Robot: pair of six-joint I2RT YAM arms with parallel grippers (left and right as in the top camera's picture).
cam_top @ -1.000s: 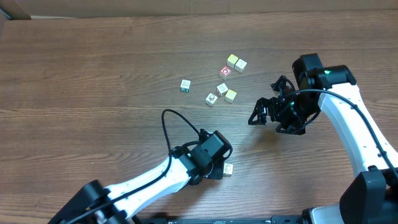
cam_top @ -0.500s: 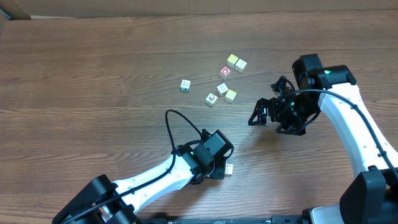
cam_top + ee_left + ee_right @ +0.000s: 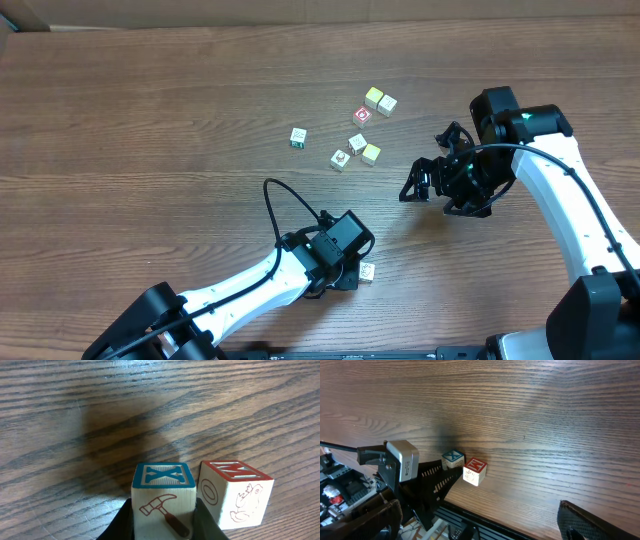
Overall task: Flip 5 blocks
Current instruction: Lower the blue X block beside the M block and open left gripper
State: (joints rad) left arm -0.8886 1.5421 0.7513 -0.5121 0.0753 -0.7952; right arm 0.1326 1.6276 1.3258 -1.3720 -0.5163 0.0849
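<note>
My left gripper (image 3: 164,521) is shut on a block (image 3: 164,491) with a blue X on top and a hammer picture facing the camera, held upright low over the table. Just right of it stands a block (image 3: 236,494) with a red top, an O and a bird drawing; a narrow gap separates them. From overhead, the left gripper (image 3: 347,268) is near the front edge with the second block (image 3: 367,272) beside it. Seven more pale blocks (image 3: 298,137) (image 3: 340,159) (image 3: 357,143) lie mid-table. My right gripper (image 3: 425,165) hovers open to their right, holding nothing.
Yellow-topped cubes (image 3: 371,154) (image 3: 373,97) (image 3: 387,104) and a red-faced cube (image 3: 363,116) sit among the far cluster. The table's front edge (image 3: 520,517) runs close in front of the two near blocks. Both right fingers show at the corners of the right wrist view.
The left arm has shifted only slightly, still gripping the same block. The right arm and the other blocks have not moved.
</note>
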